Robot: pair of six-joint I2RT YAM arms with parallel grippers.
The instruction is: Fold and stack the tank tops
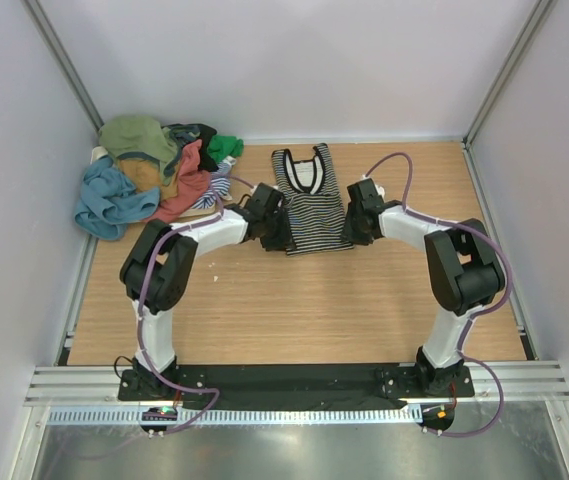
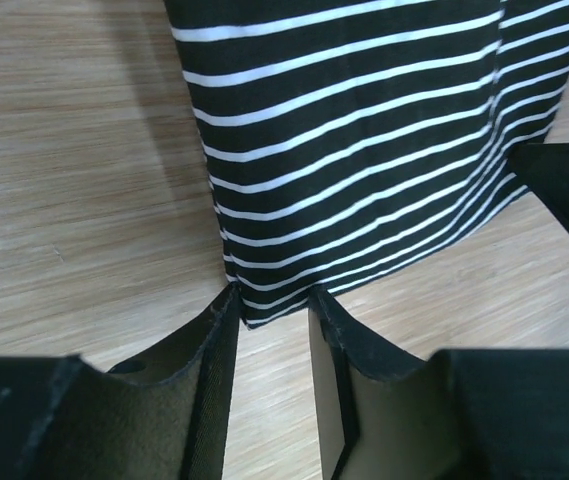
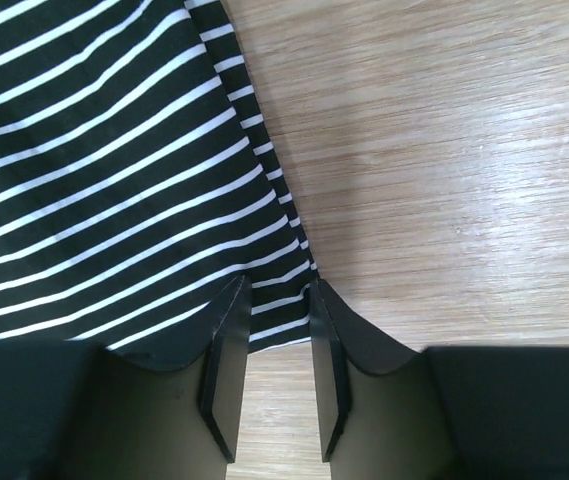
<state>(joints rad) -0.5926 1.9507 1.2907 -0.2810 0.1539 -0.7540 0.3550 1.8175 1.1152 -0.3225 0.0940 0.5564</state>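
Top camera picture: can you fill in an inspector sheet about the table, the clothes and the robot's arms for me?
Surface: wooden table, light grain.
Job's things: striped tank top spread flat mid-table; pile of tank tops heaped at the far left corner.
Clutter: nothing seen.
End effectors: left end effector and right end effector each at a lower hem corner of the striped tank top, jaws a little apart.
Cables: purple cables run along both arms.
Surroundings: white walls on three sides; metal rail at the near edge.
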